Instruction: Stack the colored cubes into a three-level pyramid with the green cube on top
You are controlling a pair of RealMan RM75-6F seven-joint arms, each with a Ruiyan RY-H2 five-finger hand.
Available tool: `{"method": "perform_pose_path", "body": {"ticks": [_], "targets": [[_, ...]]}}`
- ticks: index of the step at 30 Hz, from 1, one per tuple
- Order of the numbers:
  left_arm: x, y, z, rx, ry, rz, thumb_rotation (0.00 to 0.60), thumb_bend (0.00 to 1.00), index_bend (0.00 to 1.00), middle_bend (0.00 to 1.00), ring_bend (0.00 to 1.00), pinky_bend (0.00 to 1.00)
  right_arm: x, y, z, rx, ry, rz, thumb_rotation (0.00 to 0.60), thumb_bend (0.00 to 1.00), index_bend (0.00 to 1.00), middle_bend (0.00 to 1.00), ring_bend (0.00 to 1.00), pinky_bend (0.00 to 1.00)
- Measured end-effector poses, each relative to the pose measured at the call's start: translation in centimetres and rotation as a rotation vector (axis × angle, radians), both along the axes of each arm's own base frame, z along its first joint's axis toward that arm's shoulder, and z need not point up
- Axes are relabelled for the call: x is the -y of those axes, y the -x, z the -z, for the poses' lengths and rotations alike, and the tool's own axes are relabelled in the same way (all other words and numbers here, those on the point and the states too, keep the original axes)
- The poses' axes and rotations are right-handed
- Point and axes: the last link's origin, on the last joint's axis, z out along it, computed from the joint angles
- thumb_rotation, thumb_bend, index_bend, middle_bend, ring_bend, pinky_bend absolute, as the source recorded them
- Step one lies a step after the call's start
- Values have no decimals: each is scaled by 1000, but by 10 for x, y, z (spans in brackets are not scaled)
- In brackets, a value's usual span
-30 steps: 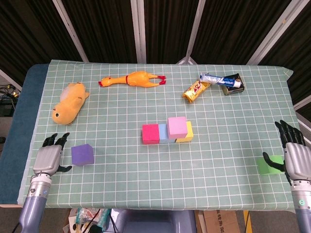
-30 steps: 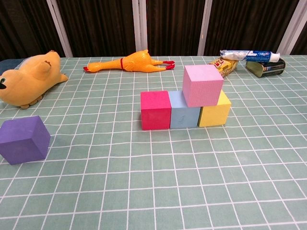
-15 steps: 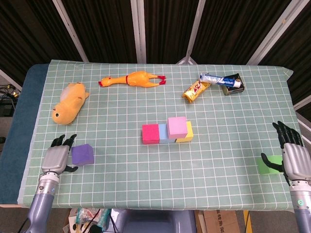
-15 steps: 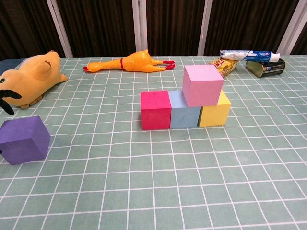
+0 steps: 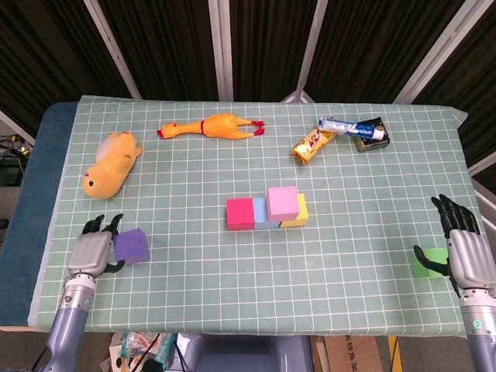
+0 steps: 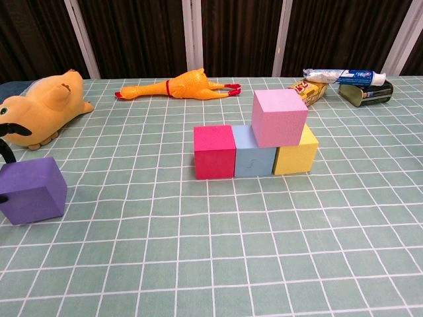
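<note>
Two cubes loose: purple cube is flanked by left hand, fingers apart, grip not confirmed; green cube is below right hand, fingers spread.
Risk: pink cube, perched off-centre, could be toppled by a nudge.

tablecloth: pale green, white grid
cubes: red, light blue, yellow, pink, purple, green
rubber chicken: orange-yellow
plush toy: orange-yellow
</note>
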Motion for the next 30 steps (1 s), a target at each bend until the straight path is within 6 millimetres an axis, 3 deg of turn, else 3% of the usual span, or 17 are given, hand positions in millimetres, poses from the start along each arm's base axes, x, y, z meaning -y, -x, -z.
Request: {"method": "perform_pose_path", "body": {"ticks": [6, 12, 23, 30], "targets": [[-3, -5, -5, 18, -13, 22, 600, 367, 53, 346, 53, 95, 0, 1, 2, -2, -7, 3, 600, 345, 0, 0, 0, 0], [-6, -26, -14, 47, -31, 97, 600, 367, 54, 348, 55, 95, 1, 3, 4, -5, -12, 8, 600, 345, 0, 0, 0, 0], [-35, -99, -43, 93, -87, 274, 600, 367, 54, 350, 55, 95, 3, 4, 4, 5, -14, 12, 600, 345, 0, 0, 0, 0], [-57, -141, -43, 73, -72, 325, 600, 366, 54, 351, 55, 95, 4, 4, 3, 24, -9, 12, 600, 345, 0, 0, 0, 0]]}}
